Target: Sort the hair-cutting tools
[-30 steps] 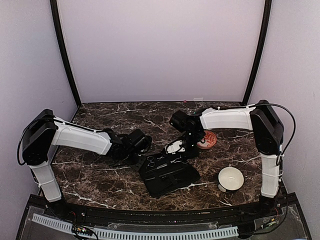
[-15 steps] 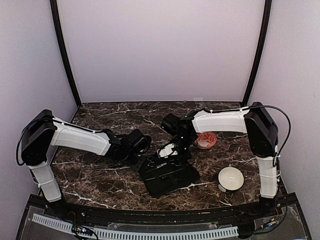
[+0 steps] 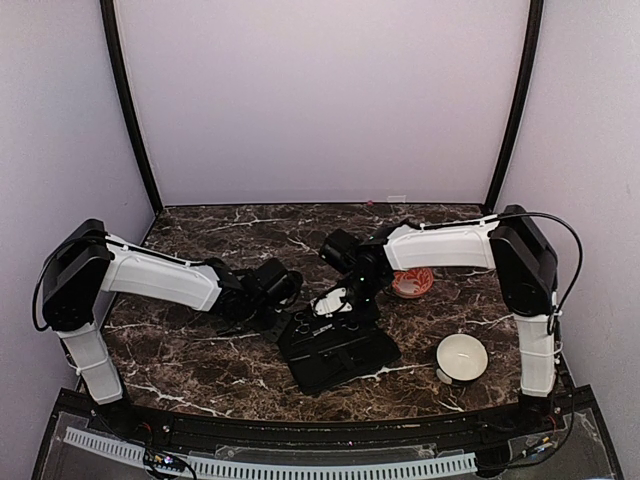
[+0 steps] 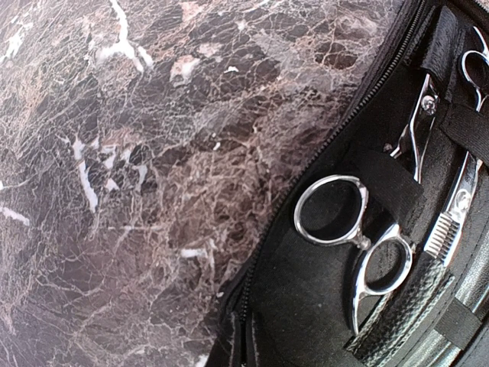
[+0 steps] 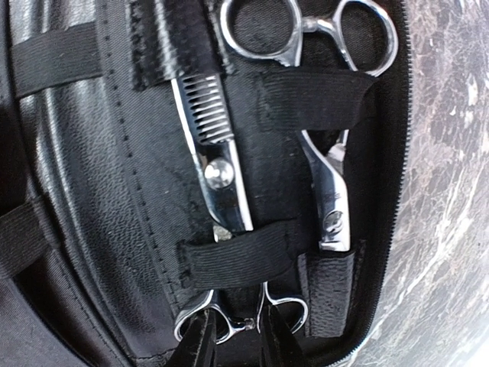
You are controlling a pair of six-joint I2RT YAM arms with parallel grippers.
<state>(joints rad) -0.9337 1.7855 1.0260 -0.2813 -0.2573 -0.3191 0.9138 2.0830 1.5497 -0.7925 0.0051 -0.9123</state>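
Right wrist view: right gripper [image 5: 235, 348] jaws slightly parted astride shears [image 5: 218, 168] handle loops; cannot tell if gripping. Shears lie in case [image 5: 76, 191] under strap [image 5: 237, 256]. Advise straight pull along strap, no twisting. Left gripper [image 3: 272, 300] clenched, beside case edge.

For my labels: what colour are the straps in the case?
The straps are black, like the case; the right wrist view shows them best.

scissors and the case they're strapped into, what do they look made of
The scissors look like polished silver metal, probably steel: mirror glints along blades and loops. The case seems black leather or imitation, grained, with stitched seams. The straps look like matte woven elastic.
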